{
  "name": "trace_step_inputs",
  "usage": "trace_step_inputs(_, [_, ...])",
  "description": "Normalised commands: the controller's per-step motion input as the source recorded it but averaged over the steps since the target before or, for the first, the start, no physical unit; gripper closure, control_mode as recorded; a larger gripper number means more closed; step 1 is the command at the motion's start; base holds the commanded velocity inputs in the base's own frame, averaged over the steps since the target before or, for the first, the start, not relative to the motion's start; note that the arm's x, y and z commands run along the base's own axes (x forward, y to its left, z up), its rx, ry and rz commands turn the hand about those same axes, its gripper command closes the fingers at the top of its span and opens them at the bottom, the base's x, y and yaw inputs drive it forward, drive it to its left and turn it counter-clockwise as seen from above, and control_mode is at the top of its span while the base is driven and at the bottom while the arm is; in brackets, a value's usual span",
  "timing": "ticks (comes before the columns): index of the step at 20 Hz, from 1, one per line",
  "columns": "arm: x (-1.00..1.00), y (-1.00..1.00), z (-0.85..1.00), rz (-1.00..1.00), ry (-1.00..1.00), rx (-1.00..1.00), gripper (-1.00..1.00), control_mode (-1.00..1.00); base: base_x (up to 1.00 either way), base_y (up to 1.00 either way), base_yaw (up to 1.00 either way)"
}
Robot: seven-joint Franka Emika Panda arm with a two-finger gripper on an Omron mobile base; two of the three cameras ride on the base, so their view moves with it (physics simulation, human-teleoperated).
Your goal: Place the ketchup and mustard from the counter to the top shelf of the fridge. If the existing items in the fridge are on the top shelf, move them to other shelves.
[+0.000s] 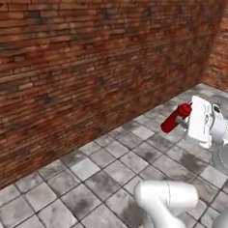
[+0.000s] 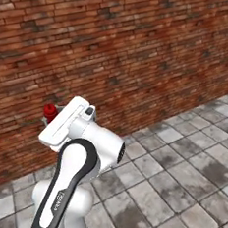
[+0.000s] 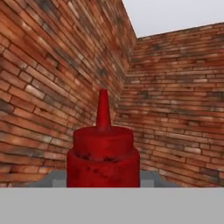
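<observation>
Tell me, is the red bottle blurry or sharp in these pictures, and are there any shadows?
Hand view: the ketchup is close and big, its edges a little soft, with dark blotches near its shoulder. Left base view: the bottle is small, fairly clear, held in the end effector; the floor tiles show dull grey patches, no sharp shadow. Right base view: even light on the brick wall, no glare.

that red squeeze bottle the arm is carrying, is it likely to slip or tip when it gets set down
The all-red plastic squeeze bottle with the pointed nozzle looks smooth and round, so it might twist between the jaws of the gripper. It is carried tilted, so it probably needs righting before release. Its narrow, tallish body would likely tip or roll if set down askew.
</observation>
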Motion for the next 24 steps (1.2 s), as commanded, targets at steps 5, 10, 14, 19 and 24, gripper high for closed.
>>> trace_step_inputs(5, [0.00,0.00,0.00,0.00,0.00,0.00,1.00,1.00,0.95,0.36,-0.63])
trace_step_inputs(10, [0.00,0.00,0.00,0.00,0.00,0.00,1.00,1.00,0.99,0.27,-0.59])
trace_step_inputs(14, [0.00,0.00,0.00,0.00,0.00,0.00,1.00,1.00,0.90,0.01,-0.57])
trace_step_inputs(19, [0.00,0.00,0.00,0.00,0.00,0.00,1.00,1.00,0.80,-0.07,-0.57])
trace_step_inputs(24, [0.00,0.00,0.00,0.00,0.00,0.00,1.00,1.00,0.91,-0.12,-0.54])
